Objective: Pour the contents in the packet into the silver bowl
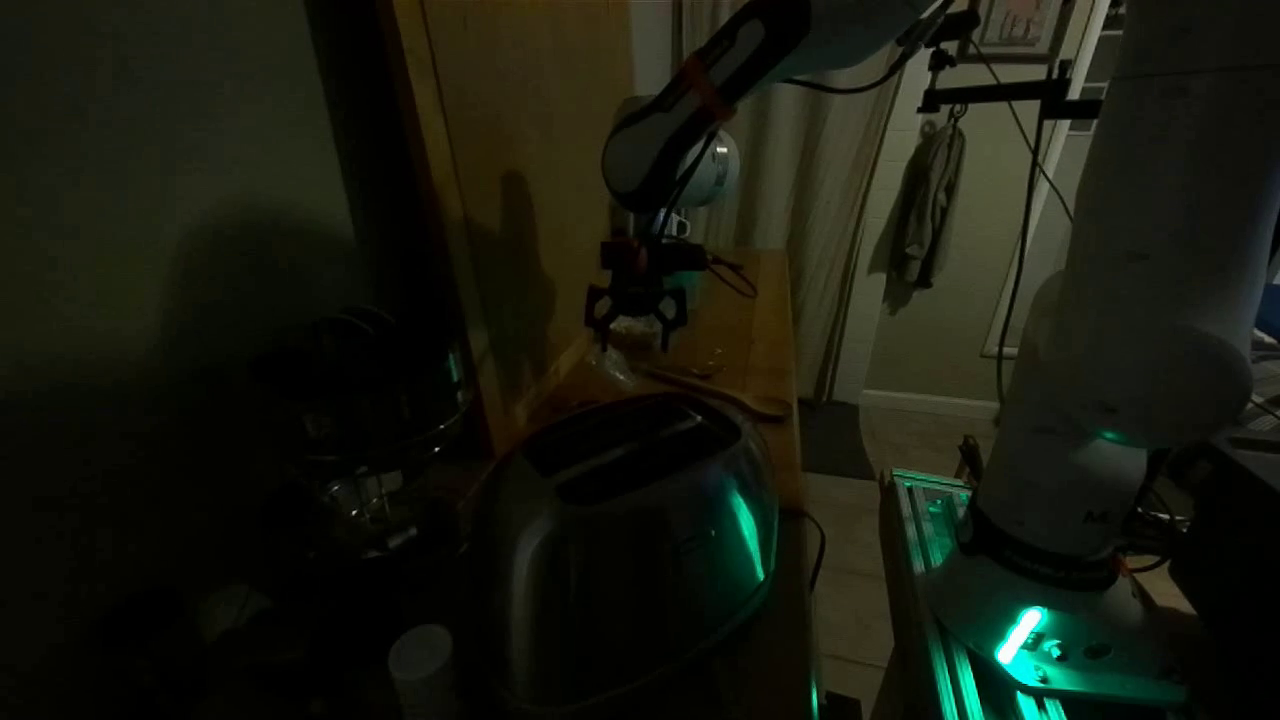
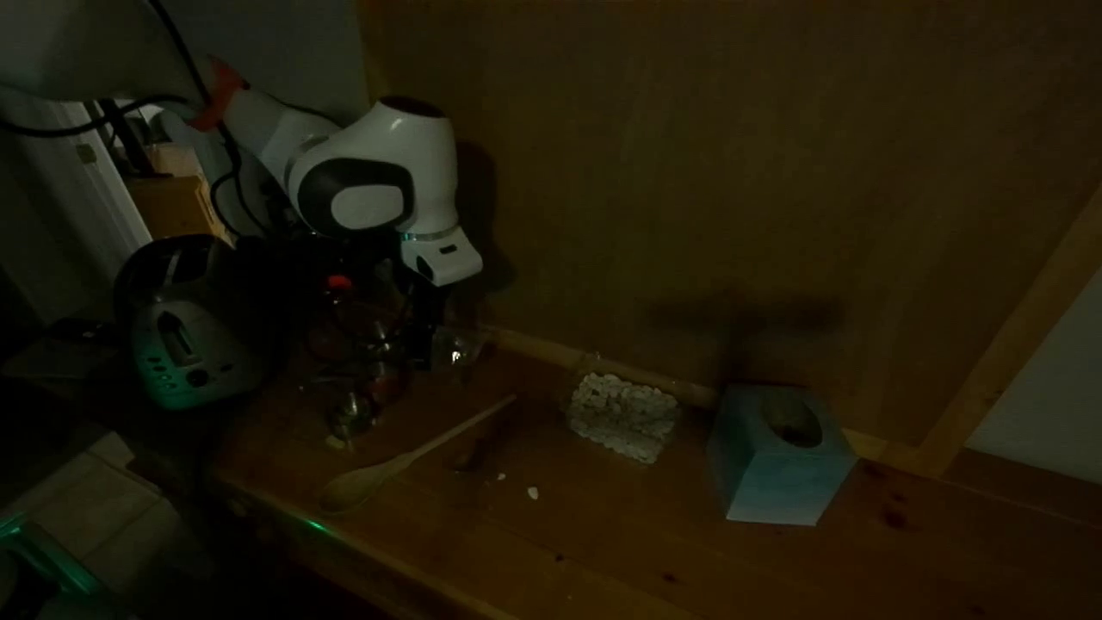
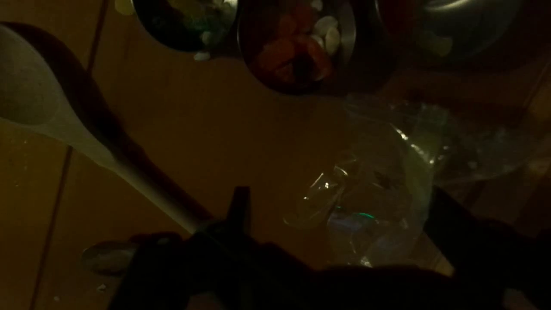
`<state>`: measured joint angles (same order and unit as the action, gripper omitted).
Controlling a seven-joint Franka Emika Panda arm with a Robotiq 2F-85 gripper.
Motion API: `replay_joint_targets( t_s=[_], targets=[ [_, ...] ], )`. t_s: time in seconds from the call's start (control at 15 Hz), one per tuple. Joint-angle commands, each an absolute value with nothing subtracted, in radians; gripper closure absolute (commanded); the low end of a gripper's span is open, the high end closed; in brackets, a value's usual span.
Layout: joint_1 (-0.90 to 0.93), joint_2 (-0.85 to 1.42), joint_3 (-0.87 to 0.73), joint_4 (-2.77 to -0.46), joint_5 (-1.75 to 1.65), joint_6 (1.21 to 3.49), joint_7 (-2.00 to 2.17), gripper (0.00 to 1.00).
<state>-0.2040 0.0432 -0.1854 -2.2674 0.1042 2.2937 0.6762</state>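
My black gripper (image 1: 635, 346), spread over a crumpled clear-plastic packet (image 3: 383, 185) near the brown wooden desk's (image 2: 732, 564) wall edge — likely a release: I should rise straight, snag-free.

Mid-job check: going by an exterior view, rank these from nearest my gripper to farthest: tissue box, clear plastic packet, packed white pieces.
1. Clear plastic packet: close by the gripper.
2. Packed white pieces: farther off, toward picture right.
3. Tissue box: beyond those pieces, the farthest right of the three.
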Motion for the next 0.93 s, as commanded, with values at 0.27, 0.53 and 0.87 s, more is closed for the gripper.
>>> replay_joint_targets(
  t_s=[0.27,0.53,0.87],
  targets=[
    [-0.203,0.184,-0.197,-2.213,0.232,2.289,0.604,0.0],
    [-0.201,0.229,-0.201,-2.195,0.247,2.337,0.608,0.0],
    [-0.197,0.172,-0.211,-2.205,0.243,2.363,0.613,0.0]
  ],
)
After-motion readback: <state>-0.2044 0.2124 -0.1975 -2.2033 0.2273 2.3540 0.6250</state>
